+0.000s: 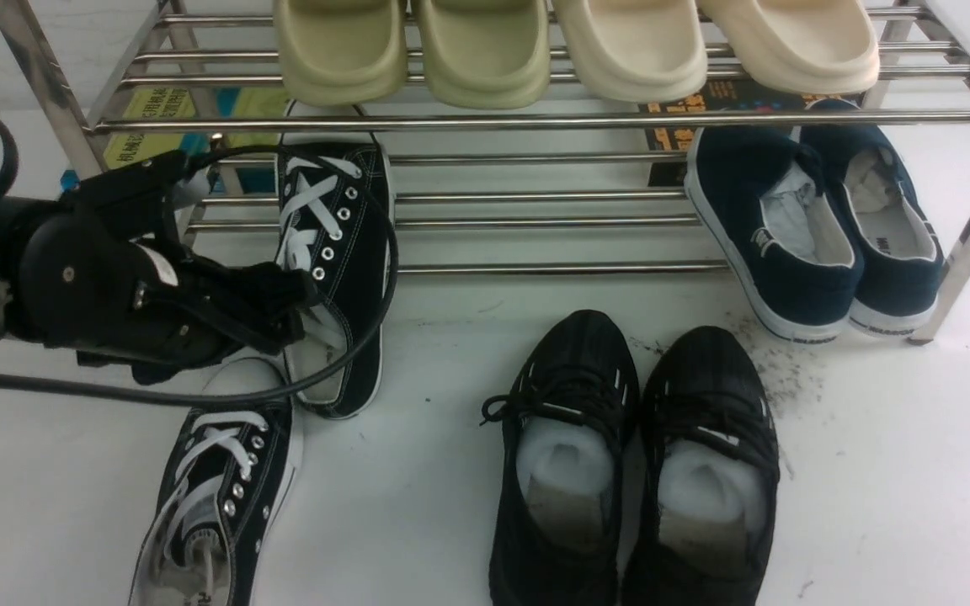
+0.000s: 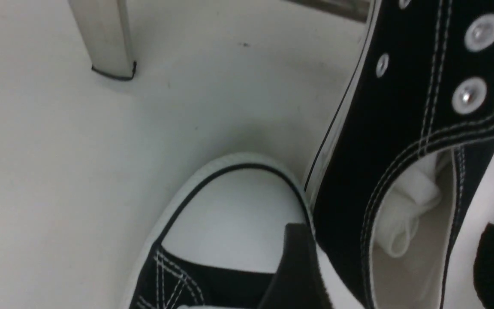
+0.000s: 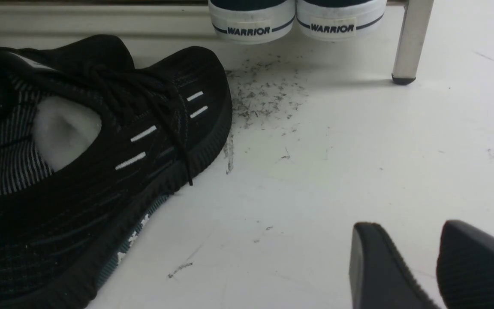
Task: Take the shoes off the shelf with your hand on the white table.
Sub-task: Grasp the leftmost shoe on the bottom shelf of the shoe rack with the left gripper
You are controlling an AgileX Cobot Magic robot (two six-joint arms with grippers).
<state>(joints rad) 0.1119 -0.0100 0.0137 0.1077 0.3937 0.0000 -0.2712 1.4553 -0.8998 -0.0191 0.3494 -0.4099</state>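
slip-ons (image 3: 251, 19) heel tags read WARRIOR, right wrist view only | left hand (image 2: 393, 240) was apart, astride sneaker (image 2: 401, 128) | right hand (image 3: 405, 234) was apart over worktop (image 3: 358, 150)

Black canvas sneaker (image 1: 338, 252), white laces, silver eyelets, slanted: toe on chrome shelf (image 1: 535, 120) lower rungs, heel on white table (image 1: 418, 505). Mate (image 1: 224, 497) lay flat on table, toe cap just beside it. Left gripper (image 1: 300, 316) straddled slanted sneaker's collar, fingers apart.

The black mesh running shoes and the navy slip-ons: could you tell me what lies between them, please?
Only bare white table scattered with dark specks, clearest in the right wrist view.
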